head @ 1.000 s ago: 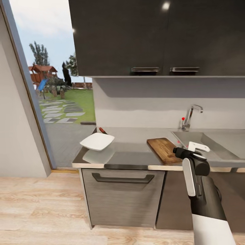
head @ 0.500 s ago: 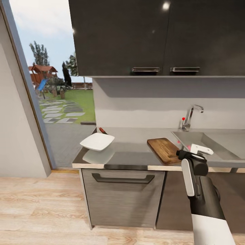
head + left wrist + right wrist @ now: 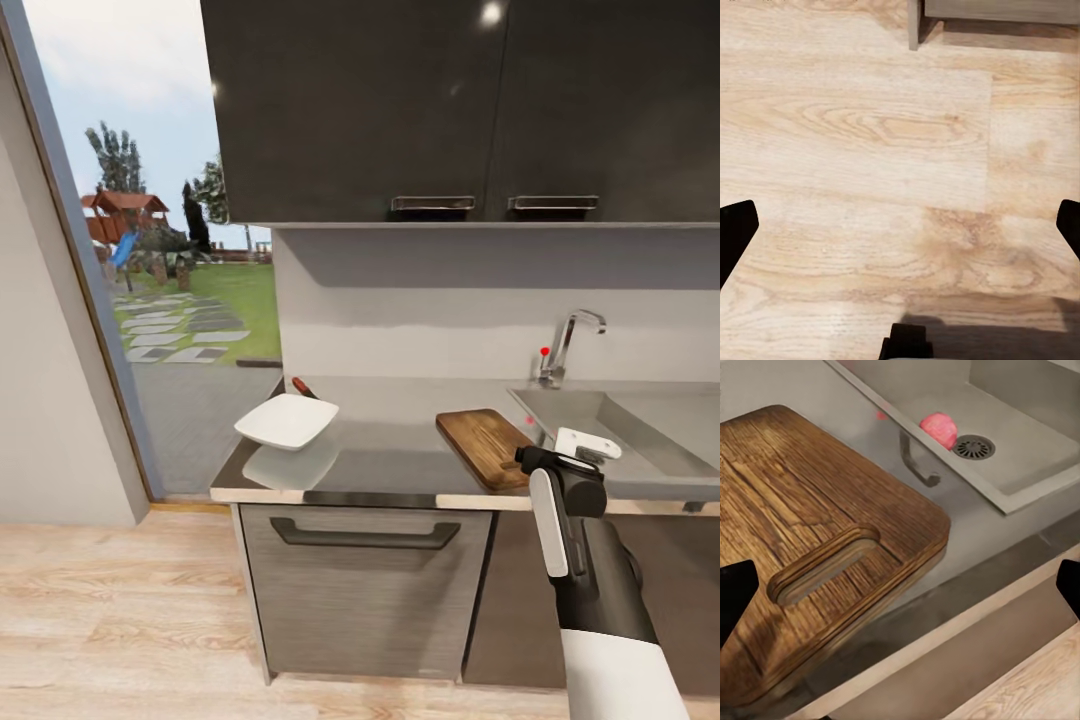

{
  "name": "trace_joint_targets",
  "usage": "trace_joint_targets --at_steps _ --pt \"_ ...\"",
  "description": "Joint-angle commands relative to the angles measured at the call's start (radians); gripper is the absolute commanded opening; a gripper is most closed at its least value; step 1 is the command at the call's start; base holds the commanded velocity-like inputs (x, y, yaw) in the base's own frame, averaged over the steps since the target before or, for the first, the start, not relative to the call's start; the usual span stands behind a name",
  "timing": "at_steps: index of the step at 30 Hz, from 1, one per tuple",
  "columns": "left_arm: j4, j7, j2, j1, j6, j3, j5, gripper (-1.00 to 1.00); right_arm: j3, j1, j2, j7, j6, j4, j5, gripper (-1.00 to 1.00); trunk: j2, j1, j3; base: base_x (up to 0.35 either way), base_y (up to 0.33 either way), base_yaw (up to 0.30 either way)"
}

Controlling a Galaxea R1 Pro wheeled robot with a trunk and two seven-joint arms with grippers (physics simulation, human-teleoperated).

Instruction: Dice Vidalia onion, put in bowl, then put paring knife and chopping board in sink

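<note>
Two arms belong to this robot, and the right one rises at the lower right of the head view, its right pincer (image 3: 587, 447) reaching over the front edge of the worktop (image 3: 390, 455) beside the chopping board (image 3: 483, 447). In the right wrist view the dark tips of its fingers (image 3: 736, 594) sit at the far sides of the picture, so the pincer is spread wide with nothing between them. Below them lies the brown board (image 3: 802, 547), flat on the grey slab, its slot-shaped handle hole toward the front edge. Just past the board is the sink (image 3: 1020, 442), a steel basin with a round drain (image 3: 974, 448); a pinkish round thing, apparently the Vidalia onion (image 3: 938, 429), rests in the basin close beside the drain. From the head view, the chrome faucet (image 3: 568, 342) with its red knob stands behind the basin. At the worktop's left end the white bowl (image 3: 286, 418) sits tilted, and the red handle of the paring knife (image 3: 299, 385) peeks out just behind it. The left pincer (image 3: 900, 232) hangs over the light wood floor (image 3: 870, 150), its dark fingertips wide apart and holding nothing. Dark glossy cabinets (image 3: 440, 110) hang above the worktop.
</note>
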Motion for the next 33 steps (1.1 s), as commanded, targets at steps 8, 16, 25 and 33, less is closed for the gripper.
trace_joint_targets --at_steps 8,16,25,33 --pt "-0.001 0.002 0.000 0.000 -0.001 -0.001 0.002 1.00 -0.002 -0.001 -0.001 -0.009 0.001 0.000 -0.011 1.00 -0.001 0.000 -0.001 0.013 0.001 0.000" --pt "-0.001 0.002 0.000 0.000 -0.001 -0.001 0.002 1.00 -0.002 -0.001 -0.002 -0.038 0.001 0.000 -0.011 1.00 -0.001 0.000 -0.001 0.020 0.000 0.000" --pt "-0.001 0.002 0.000 0.000 -0.001 0.000 0.003 1.00 -0.002 -0.001 -0.003 -0.045 0.001 0.000 -0.011 1.00 -0.001 0.000 -0.001 0.177 0.041 0.000" --pt "-0.001 0.002 0.000 0.000 -0.001 -0.001 0.003 1.00 -0.001 -0.001 -0.003 -0.046 0.001 0.002 -0.011 1.00 -0.001 0.000 -0.001 0.033 0.006 0.000"
